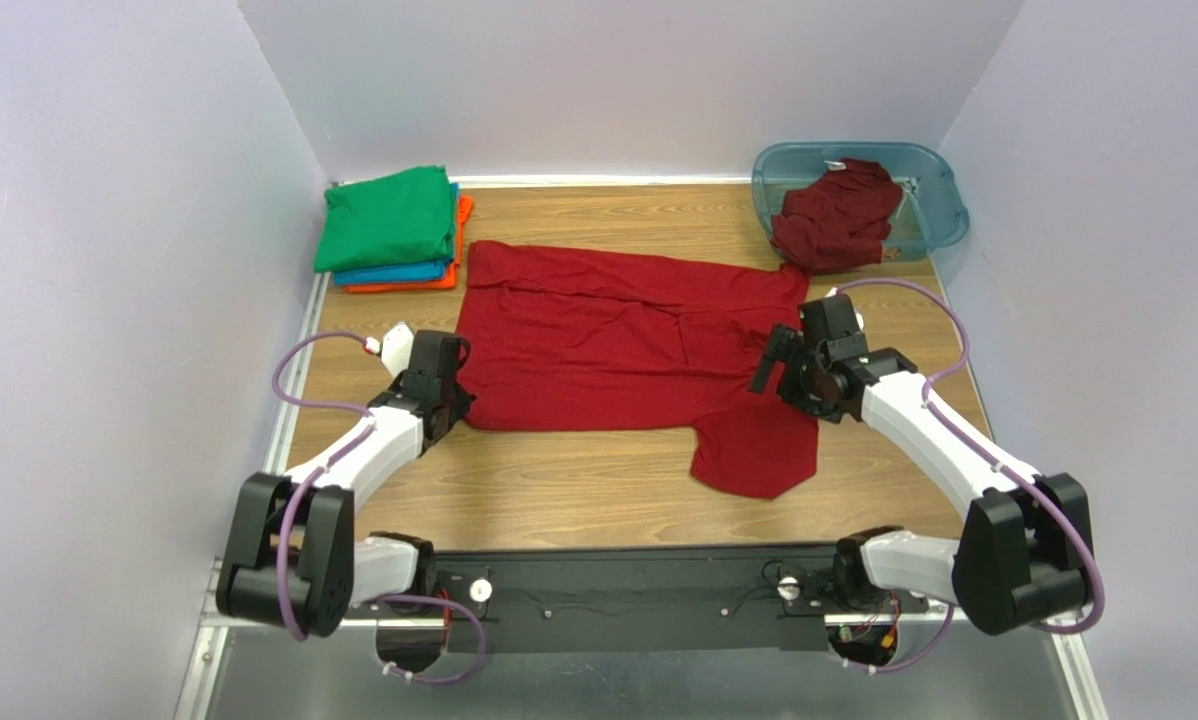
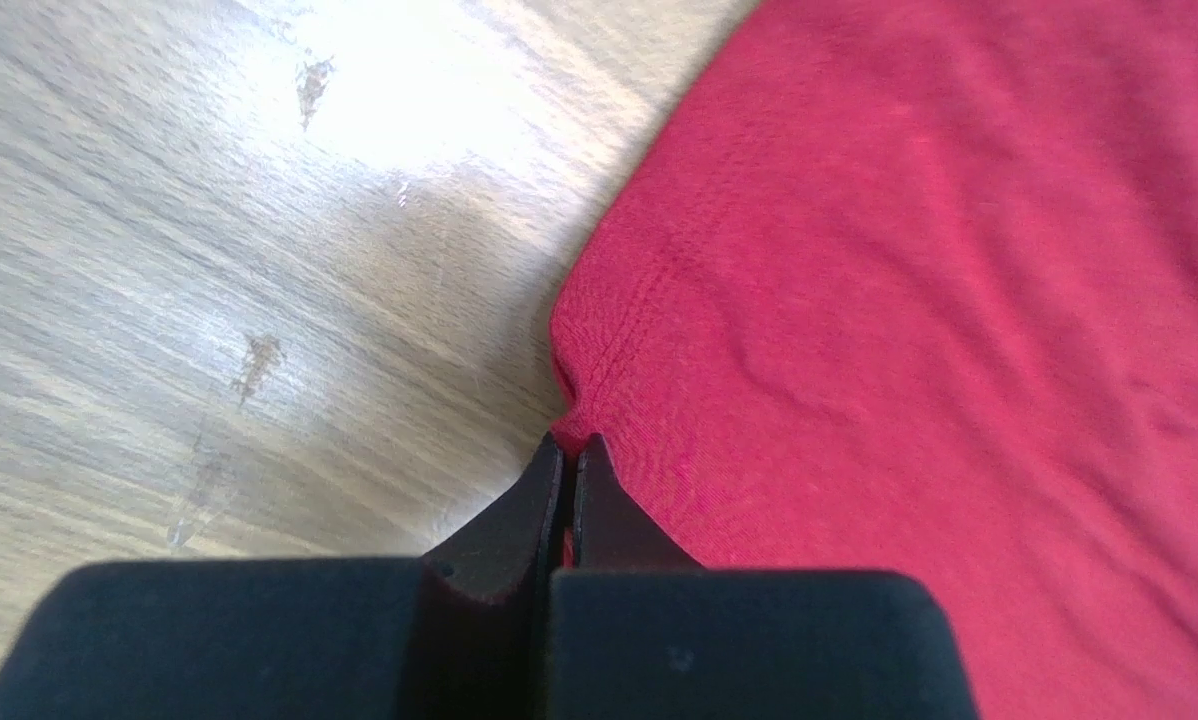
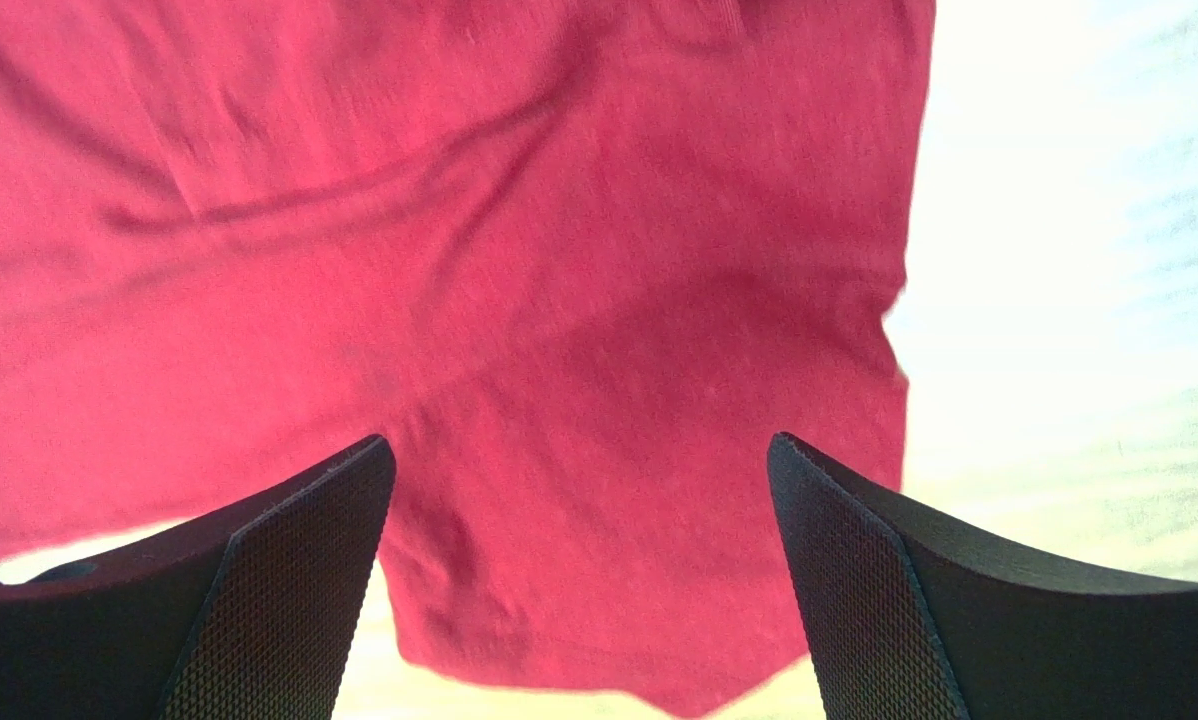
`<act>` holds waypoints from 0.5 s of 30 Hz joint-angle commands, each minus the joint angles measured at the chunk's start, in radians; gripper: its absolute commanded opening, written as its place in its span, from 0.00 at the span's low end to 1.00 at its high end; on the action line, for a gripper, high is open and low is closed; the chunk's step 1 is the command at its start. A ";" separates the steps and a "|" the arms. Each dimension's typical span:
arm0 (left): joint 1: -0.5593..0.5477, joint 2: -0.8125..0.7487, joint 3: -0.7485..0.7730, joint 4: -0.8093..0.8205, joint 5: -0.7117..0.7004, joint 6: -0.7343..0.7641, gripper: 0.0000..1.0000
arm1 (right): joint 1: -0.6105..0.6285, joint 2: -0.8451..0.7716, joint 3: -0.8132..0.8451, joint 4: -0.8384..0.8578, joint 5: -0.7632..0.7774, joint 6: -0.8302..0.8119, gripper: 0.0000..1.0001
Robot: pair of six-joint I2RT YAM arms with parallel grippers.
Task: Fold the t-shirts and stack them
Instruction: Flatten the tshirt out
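Bare wood table [image 1: 560,503] lies open on the near side of the spread dark red shirt [image 1: 620,338]. The left gripper [image 2: 568,458] is pinched tight on the shirt's left edge. The right gripper [image 3: 578,444] hovers spread wide over the right-hand sleeve, holding nothing.

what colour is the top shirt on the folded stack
The top shirt is green, seen best in the top external view.

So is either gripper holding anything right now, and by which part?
The left gripper pinches the left edge of the spread dark red cotton t-shirt. The right gripper is open above it, holding nothing.
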 commanded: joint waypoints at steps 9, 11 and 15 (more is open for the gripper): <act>0.006 -0.147 -0.040 -0.005 0.041 0.047 0.00 | 0.135 -0.136 -0.110 -0.323 -0.075 0.174 1.00; 0.006 -0.151 -0.038 -0.008 0.044 0.049 0.00 | 0.148 -0.142 -0.140 -0.350 -0.076 0.226 1.00; 0.006 -0.167 -0.047 -0.010 0.040 0.050 0.00 | 0.150 -0.197 -0.195 -0.370 -0.063 0.299 0.98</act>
